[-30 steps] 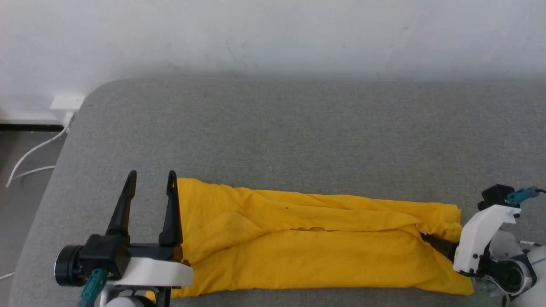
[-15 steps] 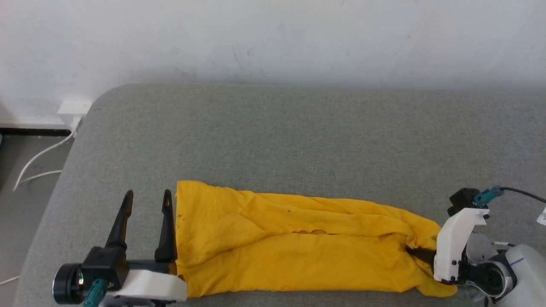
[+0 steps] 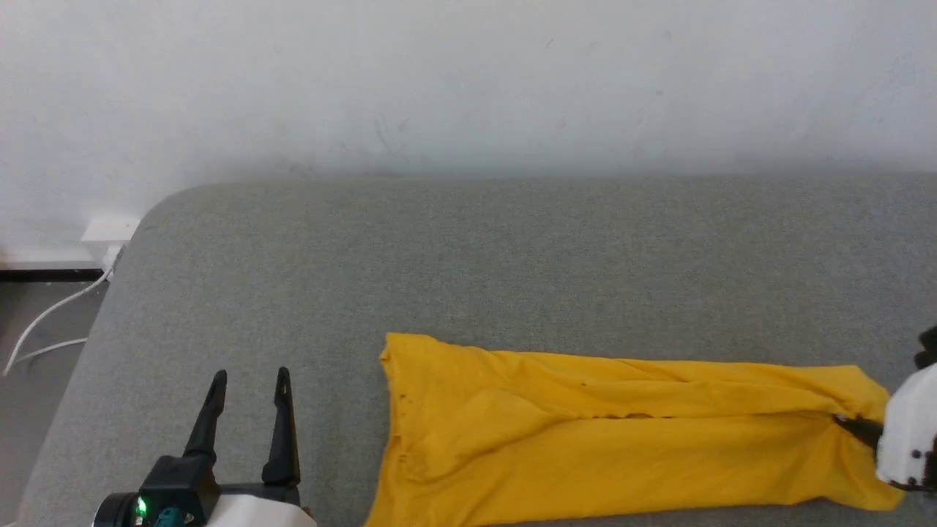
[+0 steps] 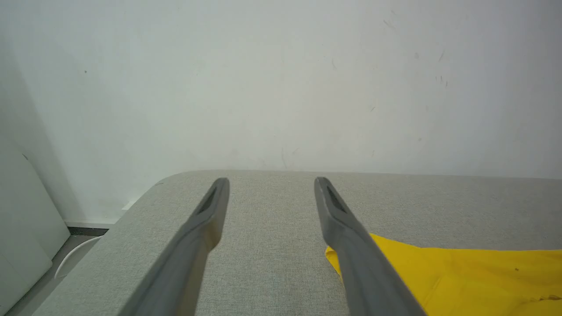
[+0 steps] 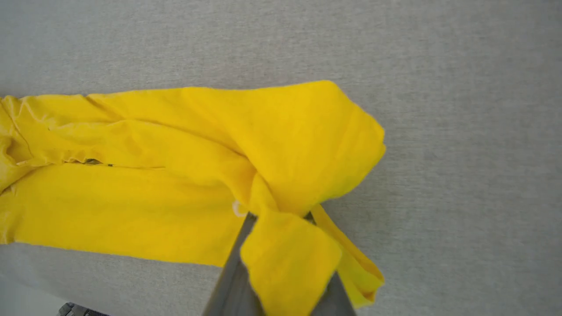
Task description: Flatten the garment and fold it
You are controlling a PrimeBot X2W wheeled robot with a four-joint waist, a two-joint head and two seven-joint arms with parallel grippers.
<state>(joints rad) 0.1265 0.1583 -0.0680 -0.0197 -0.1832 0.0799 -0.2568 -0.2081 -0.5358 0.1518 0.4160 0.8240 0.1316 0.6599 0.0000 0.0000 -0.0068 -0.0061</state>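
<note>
On the grey fabric worktop point(image 3: 512, 249), toward its near right part: the garment point(image 3: 585, 446), bright yellow, plain side up, laid out as a long creased band, with a few small dark holes near its left end. Right end bunched and pinched between the nearly closed fingers of the right gripper point(image 5: 280, 217), a flap of cloth draped over them (small white mark at the pinch, too small to read). Left gripper point(image 3: 250, 377) at the lower left, fingers spread wide, holding nothing, apart from the garment's left edge. Behind, a pale scuffed wall point(image 3: 468, 88); at far left, a white cable point(image 3: 44, 326) on the floor
</note>
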